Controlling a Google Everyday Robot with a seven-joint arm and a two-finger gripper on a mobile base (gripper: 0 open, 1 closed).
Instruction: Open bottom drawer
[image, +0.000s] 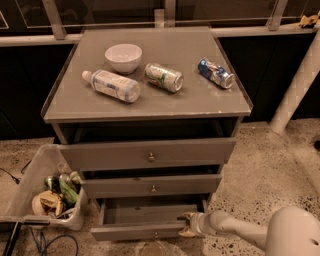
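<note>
At cam-facing bottom drawer (136, 232), R: gripper (185, 224)

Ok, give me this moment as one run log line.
task: open bottom drawer | drawer: partly out | hand: at right end of drawer front

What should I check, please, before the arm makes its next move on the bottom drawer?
1. Bottom drawer is pulled out, with its grey inside showing: ok.
2. Gripper is at the right end of the drawer's front panel, low near the floor: ok.
3. Drawer has reached its full travel: cannot tell.
4. Plastic bin stands close to the drawer's left side; whether they touch: cannot tell.
5. Bottle and two cans lie on their sides on the cabinet top and might roll if it shakes: not ok.
6. Bowl stands upright, away from the edges: ok.
</note>
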